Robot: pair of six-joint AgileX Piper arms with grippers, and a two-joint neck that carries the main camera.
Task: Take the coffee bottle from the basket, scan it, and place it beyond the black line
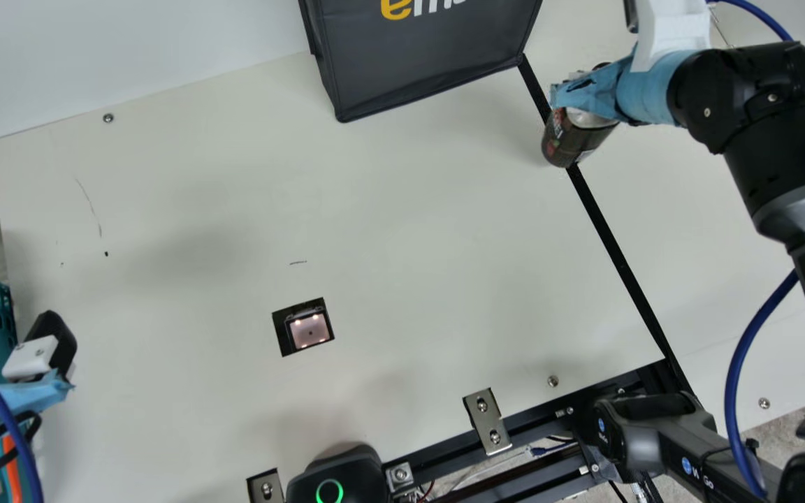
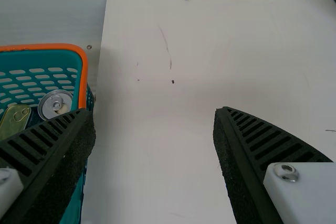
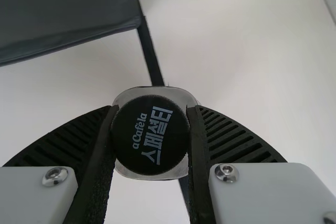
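One bottle (image 1: 574, 140), one black line (image 1: 619, 265), one grip

My right gripper (image 1: 586, 94) pinches the bottle between two fingers around its cap; in the main view the bottle overlaps the line. My right arm bends in from that view's right edge. Outward: one bag (image 1: 423, 59), one lit scanner (image 1: 309, 330), one basket (image 2: 42, 47) with two cans visible. My left gripper (image 1: 63, 358), spread wide and empty, hangs beside the basket, its arm cut off. Whether the bottle's base touches the table (image 1: 374, 209), I cannot tell.
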